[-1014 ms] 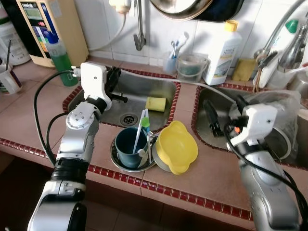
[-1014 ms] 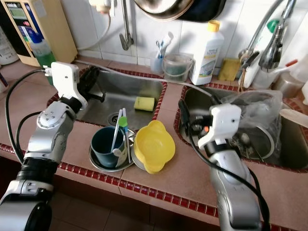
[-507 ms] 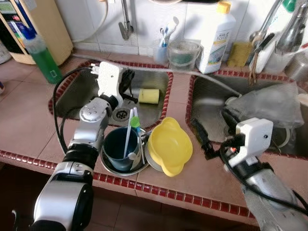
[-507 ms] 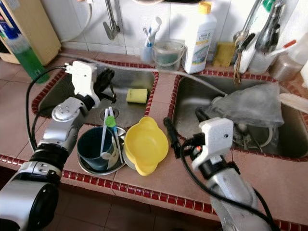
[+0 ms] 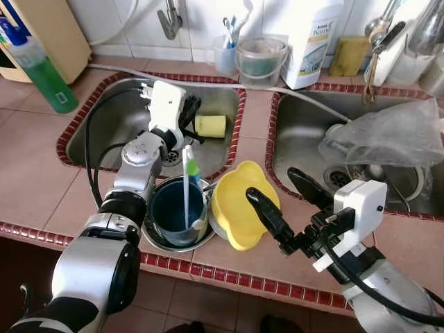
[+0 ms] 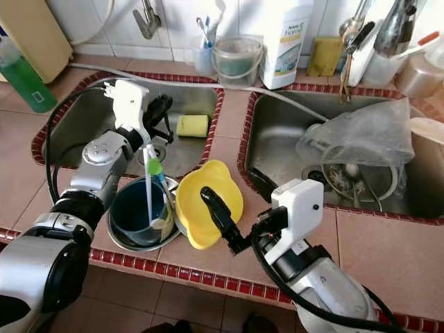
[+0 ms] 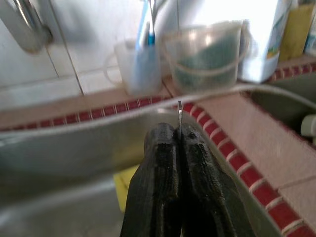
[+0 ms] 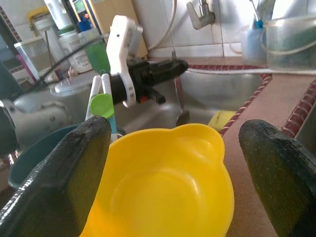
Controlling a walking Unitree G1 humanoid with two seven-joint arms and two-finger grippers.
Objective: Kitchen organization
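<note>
On the far left of the counter [image 5: 41,173] stands a green bottle [image 5: 41,73] with a blue cap. Next to it is the left sink [image 5: 111,121]. The left pincer [image 5: 193,114] hangs over this sink, with its two black fingers [image 7: 170,163] pressed together and a thin bit of metal sticking out between their tips. A yellow sponge [image 5: 210,125] lies in the sink, just beside the fingers.

In front of the sink, near the counter's red edge, a dark blue cup [image 5: 175,209] sits in a metal dish [image 5: 156,239]. A white stick with a green top [image 5: 189,182] stands up in the cup. A yellow bowl [image 5: 239,208] sits on the counter right beside the cup, touching the metal dish.

The right pincer [image 5: 288,191] is at the yellow bowl with its fingers wide apart. One finger [image 5: 267,214] lies over the bowl and the other is over the counter beside the right sink. It is not holding anything.

The right sink [image 5: 305,139] has a clear plastic bag [image 5: 392,132] in it. By the wall stand a small cup with toothbrushes [image 5: 225,52], a see-through tub [image 5: 260,59] and a big white bottle [image 5: 316,35].
</note>
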